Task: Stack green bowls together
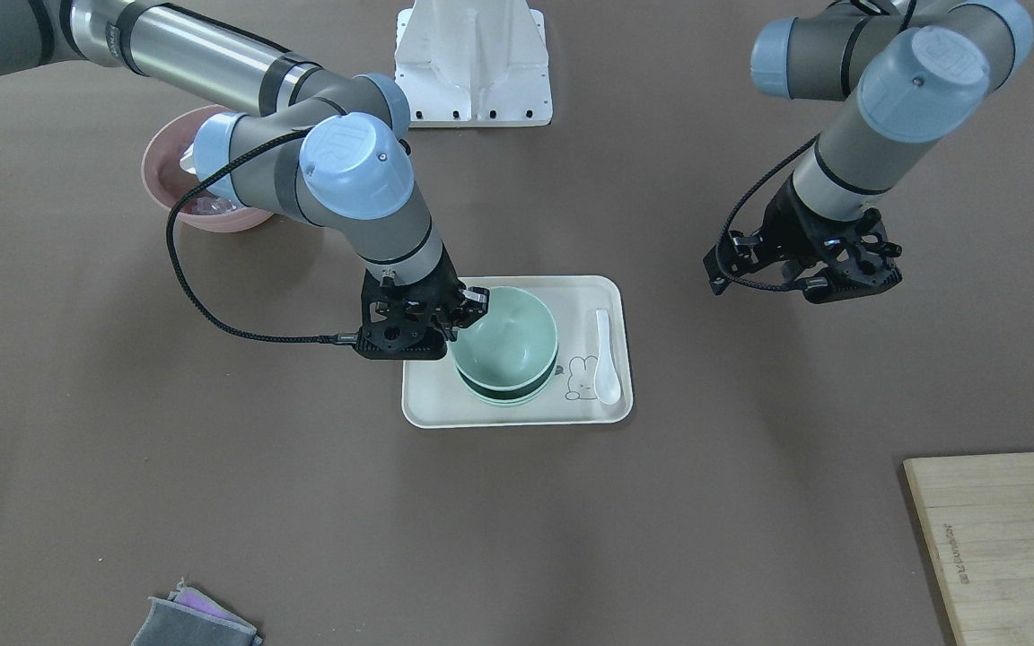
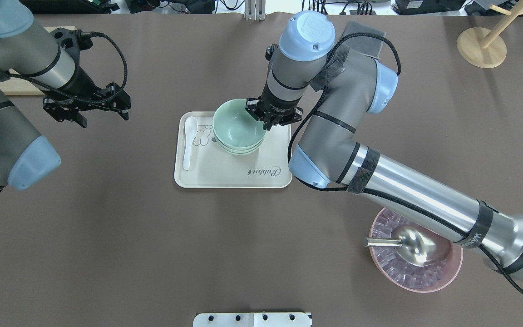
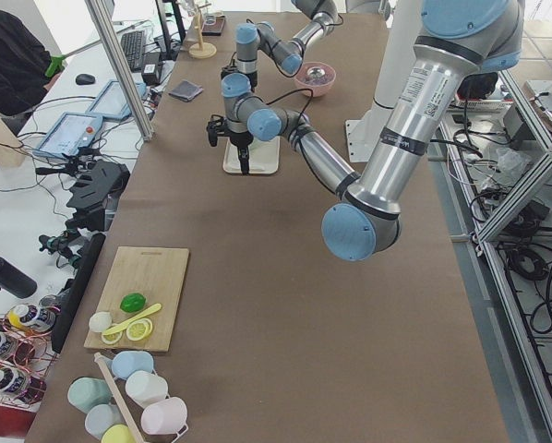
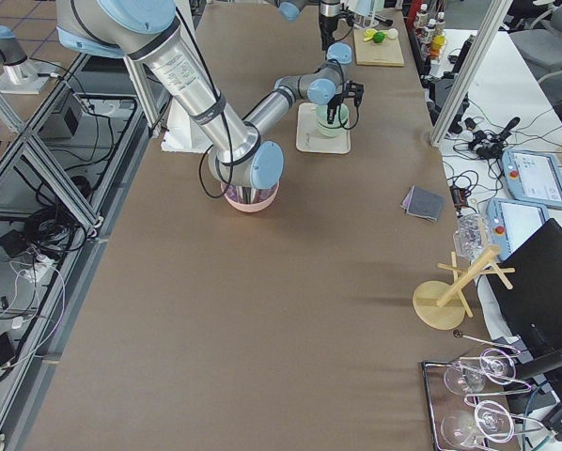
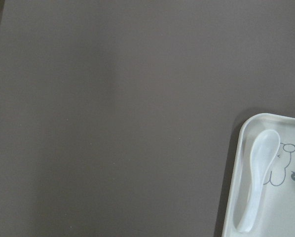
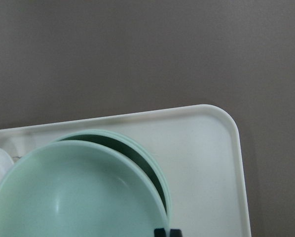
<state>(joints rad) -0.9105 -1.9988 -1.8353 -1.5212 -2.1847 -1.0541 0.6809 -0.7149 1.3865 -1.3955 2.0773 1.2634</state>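
Observation:
Three pale green bowls are on or over the white tray. Two sit nested, also seen in the overhead view and the right wrist view. The top green bowl is held just above them, offset and slightly tilted. My right gripper is shut on the top bowl's rim, on the robot's right side of the stack. My left gripper is open and empty, hovering over bare table well away from the tray.
A white spoon lies on the tray beside the bowls. A pink bowl with a metal scoop stands under my right arm. A wooden cutting board and a grey cloth lie at the table's far side.

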